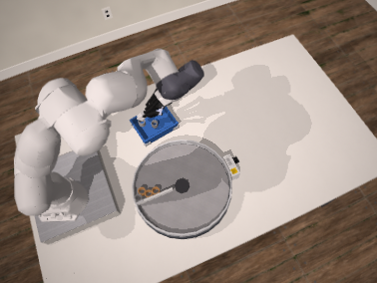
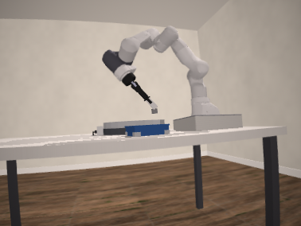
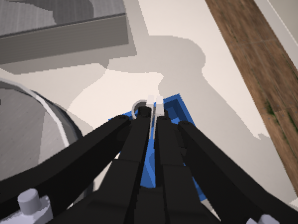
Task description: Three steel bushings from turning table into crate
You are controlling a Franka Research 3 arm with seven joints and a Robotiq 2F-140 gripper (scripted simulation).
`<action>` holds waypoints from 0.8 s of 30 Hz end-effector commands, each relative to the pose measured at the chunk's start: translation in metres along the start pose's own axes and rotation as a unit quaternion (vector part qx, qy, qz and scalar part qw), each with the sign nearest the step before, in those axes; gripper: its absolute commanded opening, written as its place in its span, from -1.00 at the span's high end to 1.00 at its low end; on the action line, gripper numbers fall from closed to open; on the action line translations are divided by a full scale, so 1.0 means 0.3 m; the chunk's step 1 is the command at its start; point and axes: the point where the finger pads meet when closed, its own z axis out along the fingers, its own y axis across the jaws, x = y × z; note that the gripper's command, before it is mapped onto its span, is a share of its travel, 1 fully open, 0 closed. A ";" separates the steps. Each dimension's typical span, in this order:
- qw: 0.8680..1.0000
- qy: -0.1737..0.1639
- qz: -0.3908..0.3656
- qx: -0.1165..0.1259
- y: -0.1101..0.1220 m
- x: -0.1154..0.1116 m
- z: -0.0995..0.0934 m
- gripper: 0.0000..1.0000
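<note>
My gripper (image 1: 141, 117) (image 2: 154, 105) (image 3: 154, 105) is shut on the wall of a steel bushing (image 1: 142, 123) (image 2: 154, 111) (image 3: 134, 109), which hangs at the fingertips above the blue crate (image 1: 162, 136) (image 2: 147, 130) (image 3: 185, 109). Another steel bushing (image 1: 155, 123) lies in the crate. The fingers hide much of the crate in the wrist view. The turning table (image 1: 199, 211) (image 2: 135, 123) (image 3: 25, 137) holds several orange bushings (image 1: 156, 189) beside its light bar. A small grey shape (image 1: 138, 198) near the bar's outer end is too unclear to name.
The light bar (image 1: 162, 193) reaches from near the dark hub (image 1: 182, 185) to the turning table's rim. A small box with a yellow mark (image 1: 232, 166) sits against the rim's far side. The arm's grey base block (image 1: 107, 186) (image 2: 209, 122) (image 3: 65, 45) stands on the other side.
</note>
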 end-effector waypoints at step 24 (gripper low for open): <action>0.999 0.004 0.037 -0.001 0.075 -0.003 -0.004 1.00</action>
